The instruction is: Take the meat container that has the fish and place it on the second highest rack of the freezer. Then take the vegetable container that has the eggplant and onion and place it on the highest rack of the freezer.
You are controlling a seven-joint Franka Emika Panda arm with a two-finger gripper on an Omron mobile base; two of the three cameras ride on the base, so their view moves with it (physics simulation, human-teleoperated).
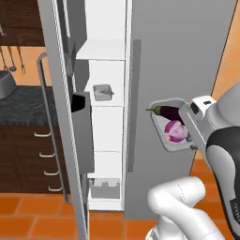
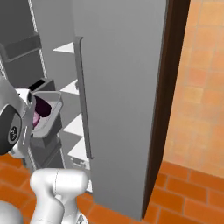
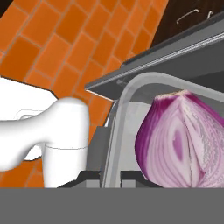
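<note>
We hold the vegetable container (image 1: 165, 136) clamped by its rim in the gripper (image 1: 190, 140), the open freezer (image 1: 107, 140) shelves lying leftward.

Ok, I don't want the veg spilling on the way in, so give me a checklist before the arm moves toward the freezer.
1. Pincer shut on the container rim: ok.
2. Eggplant and onion in the container: ok.
3. Container level: not ok, it looks tipped toward the left base camera, though the contents stay inside.
4. Freezer door open: ok.
5. Fish container already on a rack: ok.
6. Highest rack free: ok, its surface is empty.
</note>
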